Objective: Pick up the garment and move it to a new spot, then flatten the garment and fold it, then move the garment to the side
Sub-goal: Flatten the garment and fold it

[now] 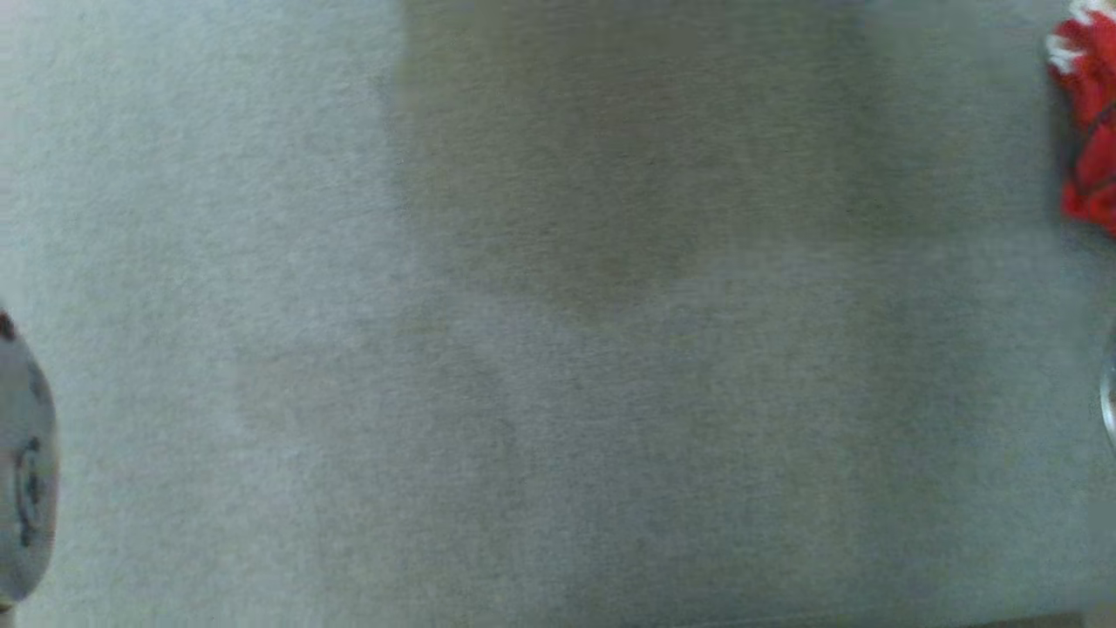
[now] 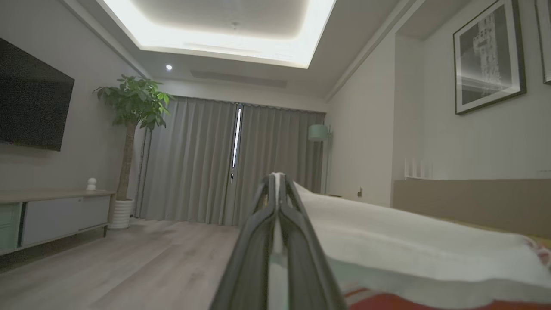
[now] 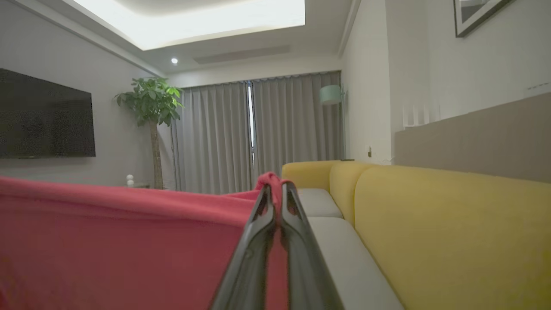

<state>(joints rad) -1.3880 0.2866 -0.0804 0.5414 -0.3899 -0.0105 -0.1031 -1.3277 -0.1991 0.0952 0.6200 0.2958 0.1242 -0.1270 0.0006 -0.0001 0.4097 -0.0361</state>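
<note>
The garment is white with red at its lower edge in the left wrist view. It stretches away to the right from my left gripper, which is shut on its white hem. In the right wrist view the garment is a red sheet spreading left from my right gripper, which is shut with a red fold pinched at the tips. A red and white bunch of cloth lies at the head view's upper right edge on a grey fabric surface. I cannot tell whether it belongs to the same garment.
A yellow sofa with grey seat cushions runs along the right. A wall TV, a potted plant, a low cabinet and wooden floor lie to the left. A pale rounded robot part sits at the head view's left edge.
</note>
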